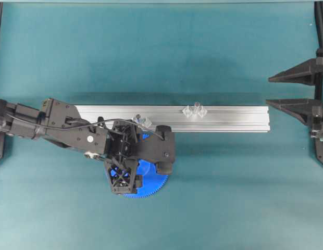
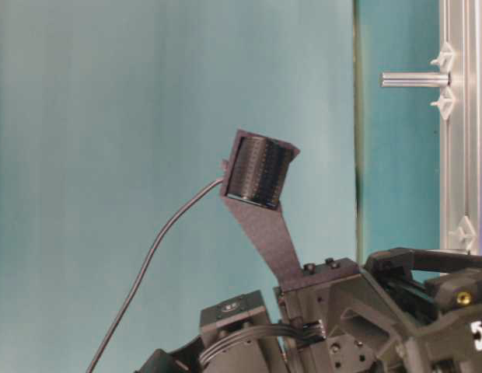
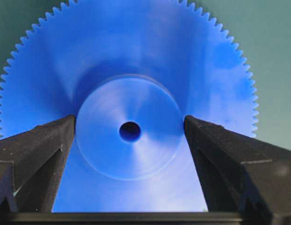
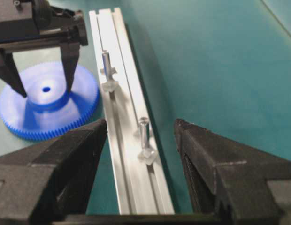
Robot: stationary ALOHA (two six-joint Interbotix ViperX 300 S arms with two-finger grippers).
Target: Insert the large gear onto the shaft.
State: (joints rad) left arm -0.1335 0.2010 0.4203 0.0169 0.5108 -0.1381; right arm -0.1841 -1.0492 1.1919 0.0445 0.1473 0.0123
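Observation:
The large gear (image 3: 136, 56) lies flat on the teal mat, a bright-blue toothed disc (image 1: 152, 181) in front of the rail. My left gripper (image 3: 130, 123) points down over it and is open. Its fingers (image 4: 70, 79) stand one on each side of the raised hub, right at its edge. The shaft (image 1: 140, 120) stands upright on the rail just behind the gear; in the right wrist view the shaft (image 4: 106, 63) is the farther peg. In the table-level view my left arm hides it. My right gripper (image 1: 268, 90) hangs open and empty at the rail's right end.
The aluminium rail (image 1: 229, 119) runs left to right across the mat. A second peg (image 1: 195, 110) with clear side pieces stands on it further right; that peg (image 4: 144, 131) shows between my right fingers. Black frame posts stand at both side edges.

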